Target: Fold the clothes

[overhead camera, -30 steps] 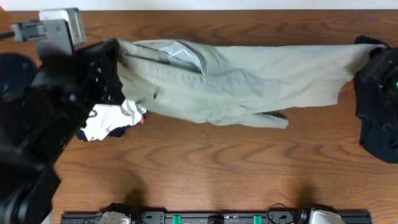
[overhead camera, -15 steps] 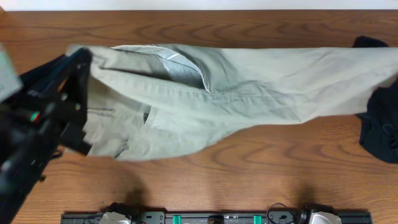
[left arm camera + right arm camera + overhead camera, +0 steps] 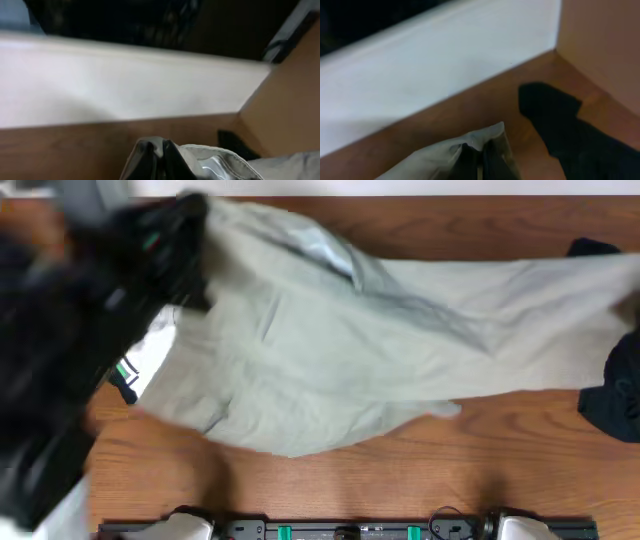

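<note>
- Hanging over the table, the shorts are gripped by the left tool and right tool.
- A corner could be lost if pulled too hard.

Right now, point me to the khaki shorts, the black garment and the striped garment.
khaki shorts (image 3: 340, 350): overhead view, middle of the spread fabric.
black garment (image 3: 612, 410): overhead view, its bulk at far right.
striped garment (image 3: 148, 358): overhead view, white part left of the shorts.
</note>
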Controlling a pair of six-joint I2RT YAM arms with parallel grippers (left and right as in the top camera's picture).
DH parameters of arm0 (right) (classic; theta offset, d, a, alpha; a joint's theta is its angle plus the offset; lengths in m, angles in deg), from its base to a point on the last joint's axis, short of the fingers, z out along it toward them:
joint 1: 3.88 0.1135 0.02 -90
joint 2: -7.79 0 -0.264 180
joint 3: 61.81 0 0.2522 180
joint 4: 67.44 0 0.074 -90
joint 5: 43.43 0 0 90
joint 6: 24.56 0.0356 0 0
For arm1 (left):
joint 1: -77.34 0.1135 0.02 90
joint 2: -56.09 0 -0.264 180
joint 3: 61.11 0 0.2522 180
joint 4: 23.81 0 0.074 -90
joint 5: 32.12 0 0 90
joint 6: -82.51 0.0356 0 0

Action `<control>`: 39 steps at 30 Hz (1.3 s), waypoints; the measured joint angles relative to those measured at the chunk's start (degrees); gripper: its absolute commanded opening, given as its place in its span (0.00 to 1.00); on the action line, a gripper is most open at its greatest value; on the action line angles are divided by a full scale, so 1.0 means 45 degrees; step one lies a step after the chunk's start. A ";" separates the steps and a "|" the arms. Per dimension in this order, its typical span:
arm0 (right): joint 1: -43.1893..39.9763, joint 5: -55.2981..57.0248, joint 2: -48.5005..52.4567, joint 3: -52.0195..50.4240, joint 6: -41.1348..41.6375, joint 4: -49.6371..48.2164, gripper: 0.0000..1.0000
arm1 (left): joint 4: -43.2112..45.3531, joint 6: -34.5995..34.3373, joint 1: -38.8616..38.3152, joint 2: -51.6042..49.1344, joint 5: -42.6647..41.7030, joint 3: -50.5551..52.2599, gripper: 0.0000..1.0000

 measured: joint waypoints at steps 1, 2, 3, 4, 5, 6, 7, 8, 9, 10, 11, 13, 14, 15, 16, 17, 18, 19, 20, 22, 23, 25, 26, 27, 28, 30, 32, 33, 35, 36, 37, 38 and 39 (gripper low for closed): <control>0.0000 0.0019 0.0369 -0.0005 0.0000 -0.0049 0.02 | 0.0063 0.0005 -0.0015 -0.0491 0.0151 0.0000 0.06; 0.0000 0.0034 0.0923 0.0000 -0.0005 -0.0121 0.02 | 0.0189 0.0010 -0.0024 -0.1005 0.0316 0.0010 0.06; 0.0000 0.0058 0.1617 0.0000 -0.0005 -0.0272 0.02 | 0.0340 0.0015 -0.0029 -0.1457 0.0476 0.0010 0.06; 0.0000 0.0053 0.1977 -0.0005 -0.0005 -0.0350 0.01 | 0.0515 0.0024 -0.0034 -0.1967 0.0665 0.0015 0.06; 0.0000 0.0053 0.2599 -0.0010 -0.0005 -0.0515 0.01 | 0.0685 0.0073 -0.0034 -0.2414 0.0826 0.0024 0.07; 0.0000 0.0039 0.3099 -0.0010 -0.0005 -0.0665 0.01 | 0.0894 0.0165 -0.0034 -0.2900 0.0971 0.0024 0.07; 0.0000 0.0000 0.3691 -0.0019 -0.0005 -0.0928 0.02 | 0.1122 0.0291 -0.0029 -0.3410 0.1083 0.0024 0.07; -0.0005 -0.0034 0.4211 -0.0024 -0.0005 -0.1190 0.05 | 0.1375 0.0403 -0.0029 -0.3910 0.1185 0.0024 0.10; 0.0000 -0.0107 0.4711 -0.0034 0.0000 -0.1525 0.13 | 0.1753 0.0534 -0.0019 -0.4464 0.1282 0.0024 0.14; -0.0005 -0.0262 0.5289 -0.0044 0.0034 -0.2006 0.15 | 0.2147 0.0685 -0.0019 -0.5003 0.1423 0.0024 0.17; -0.0005 -0.0374 0.5702 -0.0049 -0.0019 -0.2346 0.17 | 0.2565 0.0787 0.0000 -0.5561 0.1569 0.0024 0.31; -0.0005 -0.0753 0.6552 -0.0058 0.0000 -0.2861 0.27 | 0.3065 0.0937 0.0087 -0.6484 0.1749 0.0029 0.47; -0.0005 -0.0933 0.6936 -0.0068 -0.0029 -0.2958 0.30 | 0.3211 0.1020 0.0155 -0.6887 0.1846 0.0058 0.51; -0.0005 -0.1035 0.7145 -0.0087 -0.0044 -0.2953 0.33 | 0.3245 0.1073 0.0233 -0.7203 0.1899 0.0102 0.58; -0.0005 -0.1132 0.7300 -0.0117 -0.0058 -0.2900 0.37 | 0.3191 0.1093 0.0316 -0.7427 0.1948 0.0151 0.62; -0.0010 -0.1190 0.7363 -0.0136 -0.0112 -0.2793 0.40 | 0.3041 0.1141 0.0403 -0.7558 0.1996 0.0175 0.63; -0.0015 -0.1268 0.7388 -0.0155 -0.0214 -0.2637 0.40 | 0.2827 0.1243 0.0500 -0.7596 0.2064 0.0189 0.63; -0.0034 -0.1307 0.7388 -0.0155 -0.0316 -0.2492 0.42 | 0.2603 0.1268 0.0573 -0.7587 0.2147 0.0189 0.64; -0.0063 -0.1370 0.7339 -0.0146 -0.0403 -0.2293 0.43 | 0.2341 0.1341 0.0656 -0.7485 0.2239 0.0189 0.64; -0.0097 -0.1404 0.7227 -0.0146 -0.0554 -0.1690 0.45 | 0.1685 0.1399 0.0777 -0.7189 0.2346 0.0189 0.65; -0.0102 -0.1409 0.7193 -0.0146 -0.0622 -0.1375 0.45 | 0.1253 0.1428 0.0826 -0.6999 0.2399 0.0189 0.67; -0.0131 -0.1443 0.7150 -0.0141 -0.0767 -0.0646 0.45 | 0.0340 0.1540 0.0879 -0.6591 0.2516 0.0185 0.68; -0.0136 -0.1447 0.7150 -0.0136 -0.0806 -0.0204 0.45 | -0.0092 0.1574 0.0884 -0.6397 0.2531 0.0175 0.68; -0.0136 -0.1477 0.7150 -0.0136 -0.0860 0.0233 0.45 | -0.0520 0.1627 0.0879 -0.6217 0.2535 0.0160 0.69; -0.0136 -0.1535 0.7150 -0.0136 -0.0923 0.0597 0.45 | -0.0942 0.1656 0.0874 -0.6042 0.2550 0.0151 0.69; -0.0121 -0.1787 0.7150 -0.0136 -0.1200 0.1268 0.49 | -0.1710 0.1695 0.0865 -0.5756 0.2555 0.0141 0.70; -0.0053 -0.2079 0.7145 -0.0141 -0.1535 0.1758 0.50 | -0.2443 0.1695 0.0865 -0.5469 0.2560 0.0141 0.69; 0.0015 -0.2263 0.7150 -0.0170 -0.1744 0.1962 0.47 | -0.2803 0.1700 0.0865 -0.5314 0.2565 0.0141 0.70; 0.0117 -0.2467 0.7145 -0.0243 -0.1962 0.2127 0.46 | -0.3109 0.1700 0.0865 -0.5115 0.2565 0.0141 0.70; 0.0204 -0.2618 0.7145 -0.0272 -0.2123 0.2181 0.45 | -0.3298 0.1700 0.0865 -0.4969 0.2565 0.0141 0.69; 0.0311 -0.2827 0.7145 -0.0316 -0.2351 0.2181 0.45 | -0.3531 0.1700 0.0865 -0.4731 0.2560 0.0141 0.69; 0.0379 -0.3007 0.7145 -0.0330 -0.2472 0.2191 0.45 | -0.3696 0.1700 0.0865 -0.4522 0.2560 0.0141 0.70; 0.0461 -0.3279 0.7140 -0.0335 -0.2667 0.2186 0.45 | -0.3963 0.1700 0.0865 -0.4177 0.2560 0.0141 0.69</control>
